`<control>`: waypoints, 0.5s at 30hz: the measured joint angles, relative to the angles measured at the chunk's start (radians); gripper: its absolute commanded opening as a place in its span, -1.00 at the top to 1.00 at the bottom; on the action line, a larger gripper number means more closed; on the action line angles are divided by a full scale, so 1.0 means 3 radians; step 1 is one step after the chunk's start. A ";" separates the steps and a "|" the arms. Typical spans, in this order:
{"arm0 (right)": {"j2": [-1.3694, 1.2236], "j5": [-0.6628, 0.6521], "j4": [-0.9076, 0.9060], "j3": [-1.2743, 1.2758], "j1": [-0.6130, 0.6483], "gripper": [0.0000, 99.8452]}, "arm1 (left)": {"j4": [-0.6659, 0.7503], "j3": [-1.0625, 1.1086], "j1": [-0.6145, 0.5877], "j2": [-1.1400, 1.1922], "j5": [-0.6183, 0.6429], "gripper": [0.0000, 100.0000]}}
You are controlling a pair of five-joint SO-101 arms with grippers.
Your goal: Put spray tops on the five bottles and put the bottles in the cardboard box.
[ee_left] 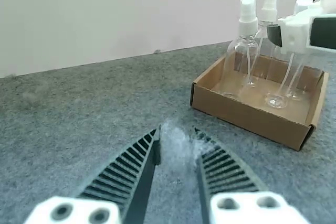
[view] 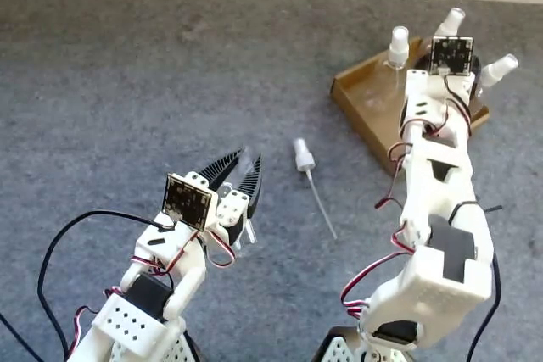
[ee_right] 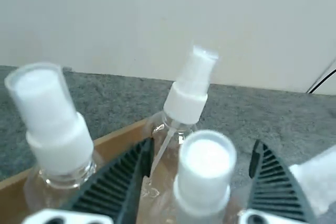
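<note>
My left gripper (view: 249, 157) (ee_left: 177, 135) is near the table's front left, shut on a clear bottle (view: 243, 167) (ee_left: 176, 142) with no top. A loose spray top (view: 303, 156) with its long tube lies on the carpet just right of it. The cardboard box (view: 365, 99) (ee_left: 252, 121) sits at the back right. Several topped bottles stand in it (view: 399, 41) (ee_left: 242, 51). My right gripper (ee_right: 203, 148) hangs over the box, open, its fingers on either side of one capped bottle (ee_right: 205, 174) without touching it. Other capped bottles (ee_right: 50, 121) (ee_right: 189, 95) stand close around.
Grey carpet (view: 127, 82) covers the table, with free room at the left and centre. The right arm (view: 437, 175) stretches from the front edge to the box, covering its right part. A pale wall lies behind the table.
</note>
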State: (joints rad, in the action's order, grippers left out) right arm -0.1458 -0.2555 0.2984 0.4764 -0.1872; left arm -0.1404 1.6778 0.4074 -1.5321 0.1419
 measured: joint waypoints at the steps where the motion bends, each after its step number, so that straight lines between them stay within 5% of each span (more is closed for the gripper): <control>1: 0.0031 0.0000 0.0000 0.0000 0.0000 0.49 | 0.0000 0.0000 0.0000 0.0000 0.0000 0.87; 11: 0.0568 0.0000 -0.0026 0.0000 0.0005 0.49 | 0.0000 0.0000 0.0000 0.0000 0.0000 0.87; 15: 0.0834 0.0000 -0.0486 0.0000 0.0005 0.49 | 0.0000 0.0000 0.0000 0.0000 0.0000 0.87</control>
State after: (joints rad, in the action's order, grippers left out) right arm 0.1043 -0.2555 0.1527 0.4764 -0.1857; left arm -0.1404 1.6778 0.4074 -1.5321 0.1419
